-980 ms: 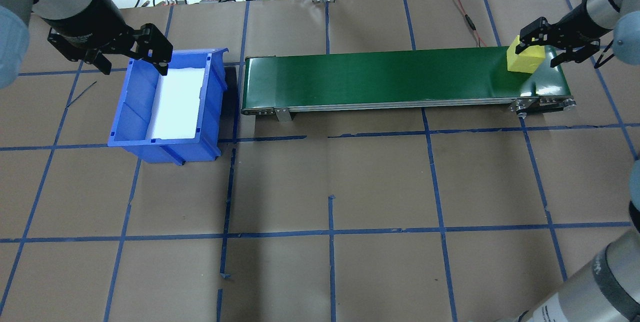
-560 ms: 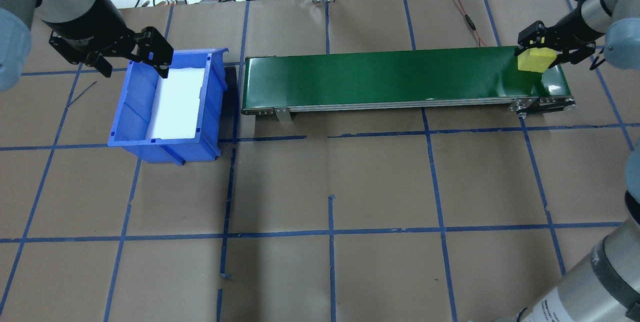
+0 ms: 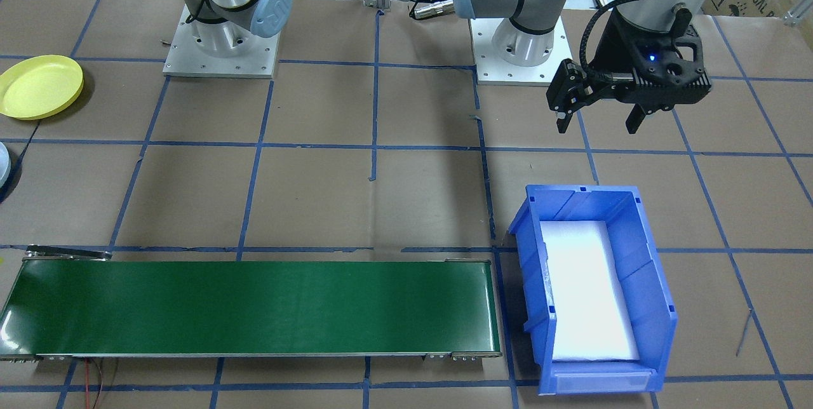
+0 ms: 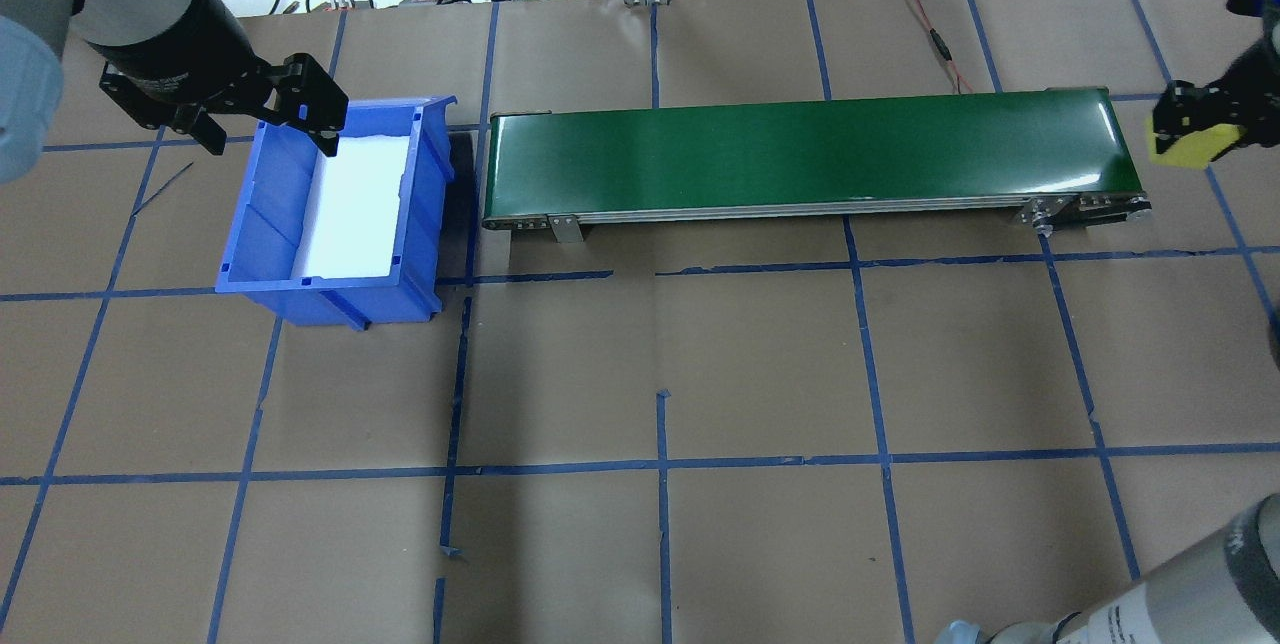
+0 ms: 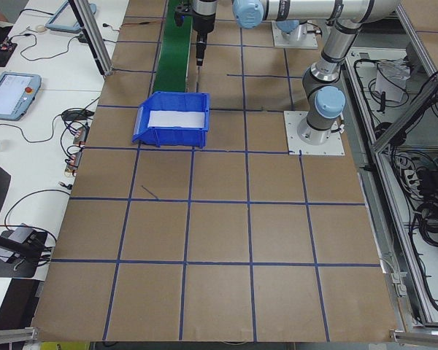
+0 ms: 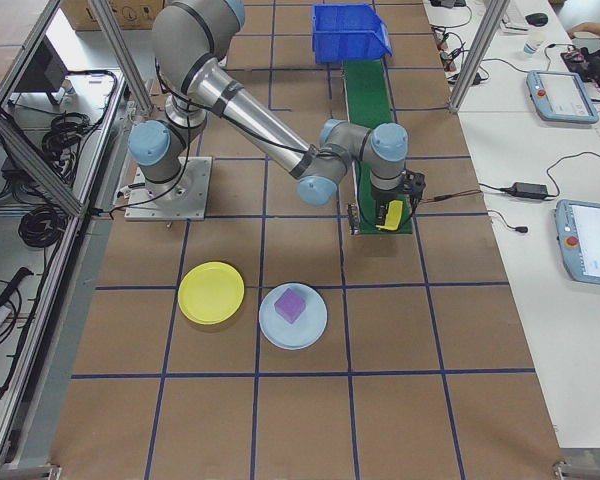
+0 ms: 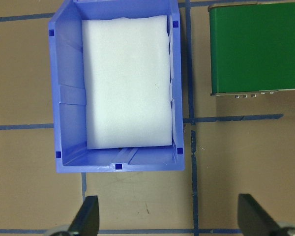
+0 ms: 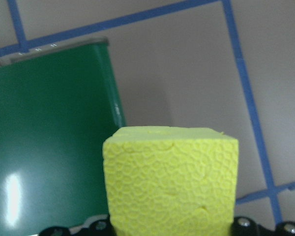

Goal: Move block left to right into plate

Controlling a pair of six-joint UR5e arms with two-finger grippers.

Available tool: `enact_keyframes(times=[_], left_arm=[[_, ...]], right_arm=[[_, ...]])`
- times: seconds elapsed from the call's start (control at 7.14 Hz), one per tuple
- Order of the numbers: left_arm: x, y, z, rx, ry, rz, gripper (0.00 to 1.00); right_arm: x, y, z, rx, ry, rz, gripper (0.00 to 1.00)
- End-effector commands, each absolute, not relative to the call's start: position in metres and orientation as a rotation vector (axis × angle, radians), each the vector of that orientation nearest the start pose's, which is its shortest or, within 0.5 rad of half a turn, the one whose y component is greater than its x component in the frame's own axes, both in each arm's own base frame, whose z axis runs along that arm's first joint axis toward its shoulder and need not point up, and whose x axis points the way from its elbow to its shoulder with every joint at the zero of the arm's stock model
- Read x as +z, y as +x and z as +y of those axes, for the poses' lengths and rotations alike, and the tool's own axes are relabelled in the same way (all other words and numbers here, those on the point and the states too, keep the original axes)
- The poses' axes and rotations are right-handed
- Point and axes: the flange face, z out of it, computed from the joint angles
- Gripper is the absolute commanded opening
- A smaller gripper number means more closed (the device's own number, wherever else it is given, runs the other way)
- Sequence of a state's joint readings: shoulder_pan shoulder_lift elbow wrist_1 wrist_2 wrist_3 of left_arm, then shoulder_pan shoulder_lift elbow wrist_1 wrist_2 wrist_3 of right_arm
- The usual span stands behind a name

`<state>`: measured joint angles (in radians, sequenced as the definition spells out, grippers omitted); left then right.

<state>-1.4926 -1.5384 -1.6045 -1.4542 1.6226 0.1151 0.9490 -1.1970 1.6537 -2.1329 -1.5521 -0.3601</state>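
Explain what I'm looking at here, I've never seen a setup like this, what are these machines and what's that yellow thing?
These are two robot arms bolted to a paper-covered table, filmed from several sides at once: from above, from across the table, from each end, and from a small camera on each wrist. On the table are a green conveyor belt, a blue bin with white padding, a yellow plate and a pale blue plate holding a purple block. The right hand grips a yellow foam block, lifted just past the belt's end. The left hand hangs open and empty beside the bin.
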Motion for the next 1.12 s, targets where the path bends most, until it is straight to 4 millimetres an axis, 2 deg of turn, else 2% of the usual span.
enact_keyframes(times=[0.0, 0.14, 0.28, 0.42, 0.56, 0.7, 0.84, 0.98], left_arm=[[0.499, -0.090, -0.497, -0.166, 0.052, 3.075, 1.00], [0.499, -0.090, -0.497, -0.166, 0.052, 3.075, 1.00], [0.497, -0.090, -0.497, -0.162, 0.052, 3.076, 1.00], [0.494, -0.090, -0.497, -0.152, 0.052, 3.075, 1.00], [0.493, -0.090, -0.496, -0.150, 0.052, 3.076, 1.00], [0.491, -0.088, -0.498, -0.142, 0.050, 3.075, 1.00], [0.489, -0.086, -0.500, -0.135, 0.043, 3.076, 1.00], [0.487, -0.087, -0.499, -0.123, 0.043, 3.074, 1.00]], right_arm=[[0.318, -0.327, -0.466, -0.085, 0.323, 3.182, 0.19], [0.305, -0.359, -0.392, 0.047, 0.485, 3.070, 0.19], [0.306, -0.361, -0.356, 0.093, 0.557, 3.026, 0.19], [0.316, -0.341, -0.335, 0.212, 0.586, 3.008, 0.19], [0.323, -0.338, -0.317, 0.316, 0.644, 3.030, 0.19], [0.312, -0.356, -0.286, 0.370, 0.720, 2.990, 0.20], [0.290, -0.365, -0.255, 0.388, 0.716, 2.939, 0.20], [0.274, -0.375, -0.241, 0.387, 0.761, 2.916, 0.23]])
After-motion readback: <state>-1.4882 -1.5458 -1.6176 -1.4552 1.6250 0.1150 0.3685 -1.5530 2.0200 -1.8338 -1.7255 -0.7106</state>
